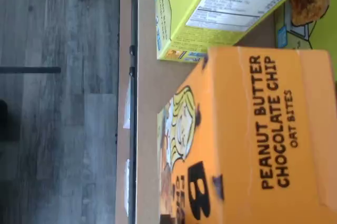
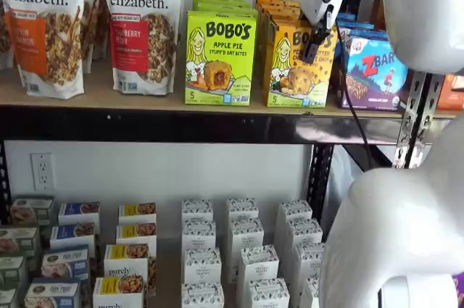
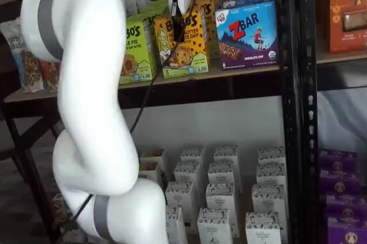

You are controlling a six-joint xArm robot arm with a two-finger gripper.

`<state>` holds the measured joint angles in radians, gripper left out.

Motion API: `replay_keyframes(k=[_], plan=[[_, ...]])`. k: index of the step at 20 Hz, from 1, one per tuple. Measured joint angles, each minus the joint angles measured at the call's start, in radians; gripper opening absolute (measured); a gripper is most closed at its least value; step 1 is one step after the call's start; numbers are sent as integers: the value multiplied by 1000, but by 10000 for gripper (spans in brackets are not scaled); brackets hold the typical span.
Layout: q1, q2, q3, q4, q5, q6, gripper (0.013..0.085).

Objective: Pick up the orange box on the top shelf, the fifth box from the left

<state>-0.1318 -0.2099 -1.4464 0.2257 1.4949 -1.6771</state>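
Note:
The orange box [image 2: 290, 69] stands upright on the top shelf [image 2: 145, 101], between a lime-green box and a blue ZBar box. It also shows in a shelf view [image 3: 186, 54]. In the wrist view the orange box [image 1: 253, 139] fills much of the picture, with "Peanut Butter Chocolate Chip" lettering and the cartoon girl. My gripper [image 2: 313, 48] hangs in front of the box's upper front face. Its white body and black fingers also show in a shelf view [image 3: 175, 19]. The fingers are seen side-on with no plain gap, so I cannot tell their state.
A lime-green Apple Pie box [image 2: 220, 58] stands just left of the orange box and a blue ZBar box [image 2: 373, 69] just right. Granola bags [image 2: 138, 25] stand further left. More orange boxes stand behind. White cartons [image 2: 243, 250] fill the lower shelf. A black upright [image 3: 295, 83] stands right.

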Motion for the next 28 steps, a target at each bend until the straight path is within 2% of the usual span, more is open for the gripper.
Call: replay_keyframes(k=[28], plan=[[0, -5, 9, 7, -11, 0, 610]])
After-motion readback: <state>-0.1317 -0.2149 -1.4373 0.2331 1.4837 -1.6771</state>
